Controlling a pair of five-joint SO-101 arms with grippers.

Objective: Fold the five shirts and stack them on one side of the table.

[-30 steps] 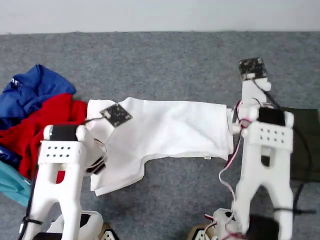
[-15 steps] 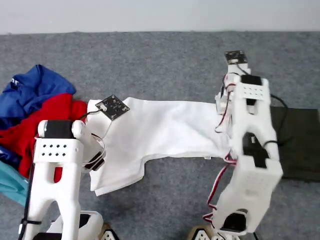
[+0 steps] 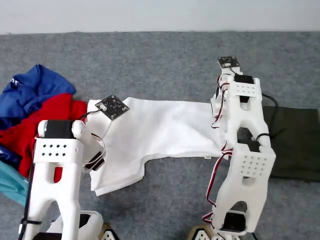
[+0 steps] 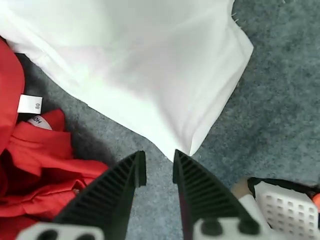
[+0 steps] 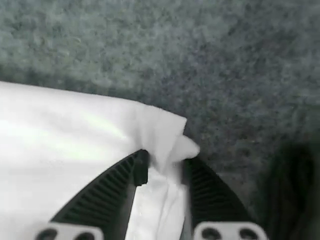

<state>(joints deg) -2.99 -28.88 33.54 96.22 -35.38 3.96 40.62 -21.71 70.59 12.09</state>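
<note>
A white shirt (image 3: pixel 160 132) lies spread across the middle of the grey carpeted table. My right gripper (image 5: pixel 162 157) is at its far right corner (image 3: pixel 218 106) and is closing on a bunched fold of the white shirt (image 5: pixel 167 142). My left gripper (image 4: pixel 160 157) hovers over bare carpet just off a near-left corner of the white shirt (image 4: pixel 150 75), its fingers a narrow gap apart with nothing between them. A red shirt (image 3: pixel 45 125) and a blue shirt (image 3: pixel 30 95) lie crumpled at the left.
A teal shirt (image 3: pixel 10 185) pokes out at the left edge under the pile. A dark folded shirt (image 3: pixel 295 145) lies flat at the right edge, close to the right arm. The red shirt (image 4: pixel 30 165) lies close beside the left gripper. Bare carpet stretches along the far side.
The right arm has come down and reached its gripper to the white shirt's far right corner. The left arm shifted slightly, then kept still.
</note>
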